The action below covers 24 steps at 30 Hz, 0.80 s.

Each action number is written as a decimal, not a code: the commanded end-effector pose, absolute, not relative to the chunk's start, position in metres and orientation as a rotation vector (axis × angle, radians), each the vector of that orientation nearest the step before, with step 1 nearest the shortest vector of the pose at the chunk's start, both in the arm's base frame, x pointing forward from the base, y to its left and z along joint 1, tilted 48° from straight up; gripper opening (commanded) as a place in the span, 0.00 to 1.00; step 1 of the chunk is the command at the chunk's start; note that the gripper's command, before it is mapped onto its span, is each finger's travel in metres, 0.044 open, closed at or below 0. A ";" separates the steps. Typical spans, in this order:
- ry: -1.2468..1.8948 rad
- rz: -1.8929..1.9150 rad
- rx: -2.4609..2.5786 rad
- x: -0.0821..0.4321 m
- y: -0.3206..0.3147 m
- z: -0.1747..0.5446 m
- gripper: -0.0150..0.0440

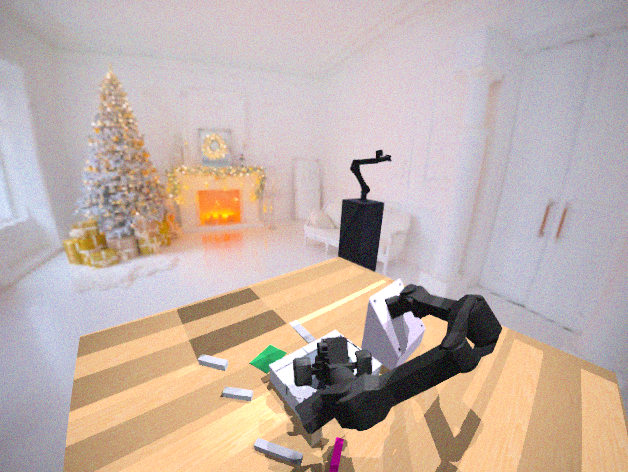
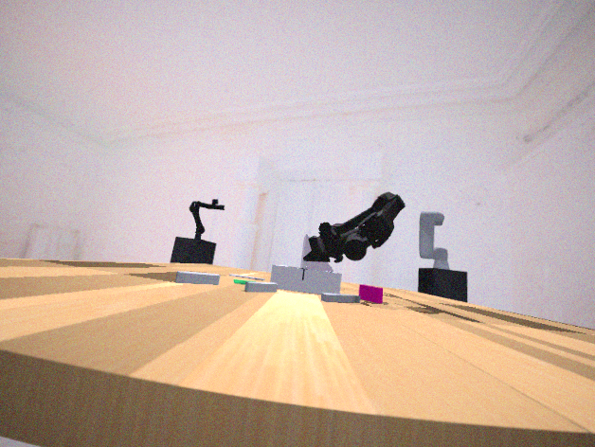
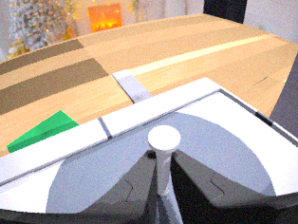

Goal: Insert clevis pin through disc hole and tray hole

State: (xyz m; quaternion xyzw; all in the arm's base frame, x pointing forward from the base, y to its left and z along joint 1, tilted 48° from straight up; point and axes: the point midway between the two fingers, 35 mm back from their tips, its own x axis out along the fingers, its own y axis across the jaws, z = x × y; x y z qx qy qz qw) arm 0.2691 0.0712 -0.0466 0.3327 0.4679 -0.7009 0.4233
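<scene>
One black parallel-jaw gripper (image 1: pixel 332 355) (image 2: pixel 315 253) (image 3: pixel 161 157), top view: above the white, rimmed steel tray (image 1: pixel 285 390) (image 2: pixel 288 278) (image 3: pixel 182 96); pin and holes hidden beneath it.

Exterior view: gripper over the tray's top, its tips low near the rim; pin not discernible.

Wrist view: one pale, round-headed steel clevis pin (image 3: pixel 163 138), clenched between the fingertips, head up, long axis near upright, over the tray's middle. One wide grey aluminium disc (image 3: pixel 223 142), flat inside the tray. Hole alignment and insertion depth: cannot tell. Move judged next: straight down along the shank, centred on the disc's hole.
</scene>
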 end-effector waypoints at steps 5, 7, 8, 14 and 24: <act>1.171 -1.747 0.836 0.273 0.072 -0.047 0.25; 1.171 -1.747 0.836 0.273 0.072 -0.047 0.25; 1.171 -1.747 0.836 0.273 0.072 -0.047 0.25; 1.171 -1.747 0.836 0.275 0.072 -0.047 0.25; 1.171 -1.747 0.836 0.277 0.072 -0.047 0.25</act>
